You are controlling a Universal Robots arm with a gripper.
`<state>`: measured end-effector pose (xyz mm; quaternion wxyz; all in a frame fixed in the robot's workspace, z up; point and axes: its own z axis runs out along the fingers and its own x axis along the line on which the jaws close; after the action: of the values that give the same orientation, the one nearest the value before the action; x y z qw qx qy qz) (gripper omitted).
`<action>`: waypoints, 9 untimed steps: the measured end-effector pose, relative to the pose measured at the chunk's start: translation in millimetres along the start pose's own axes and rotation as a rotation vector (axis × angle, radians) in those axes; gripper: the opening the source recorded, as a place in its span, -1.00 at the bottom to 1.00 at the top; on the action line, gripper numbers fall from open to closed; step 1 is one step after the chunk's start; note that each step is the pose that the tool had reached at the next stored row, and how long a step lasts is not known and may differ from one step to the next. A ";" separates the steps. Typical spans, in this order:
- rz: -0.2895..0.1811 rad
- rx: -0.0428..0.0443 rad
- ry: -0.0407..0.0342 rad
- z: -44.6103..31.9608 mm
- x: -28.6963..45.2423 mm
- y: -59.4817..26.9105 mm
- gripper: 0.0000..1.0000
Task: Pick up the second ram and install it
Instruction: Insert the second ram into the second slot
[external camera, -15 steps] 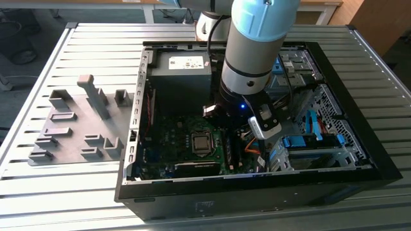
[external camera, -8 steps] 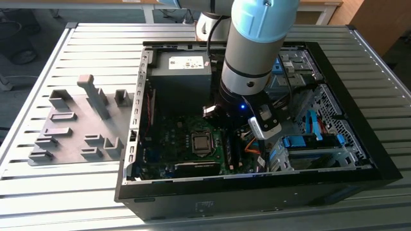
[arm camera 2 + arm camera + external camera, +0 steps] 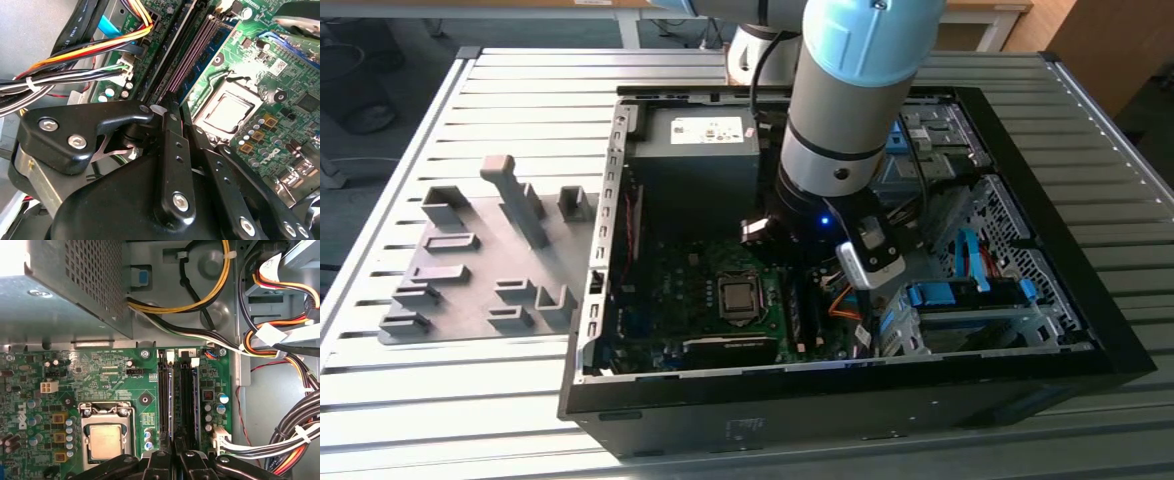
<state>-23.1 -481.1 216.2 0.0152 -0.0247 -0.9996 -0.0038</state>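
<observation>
Pincer sits low inside the PC case, right over the two memory slots on the motherboard. It's shut, but can't tell whether it's clamped on anything: its own black linkages block the line of sight in both wrist views.

The second ram: can't pick it out with certainty. If it's held, it's edge-on under the pincer, in line with the slots. So I'd judge we're at the slot, seating not confirmed.

Around it:
- CPU socket just beside the slots
- power supply beyond their far end
- cable bundle close on the other side, the main snag risk
- grey fixture out on the table, well apart from the arm
</observation>
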 end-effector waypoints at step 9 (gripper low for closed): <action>-0.008 0.0000 0.0016 -0.2 -0.2 0.0 -0.73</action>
<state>-22.8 -481.1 216.4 0.0160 -0.0206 -0.9997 -0.0039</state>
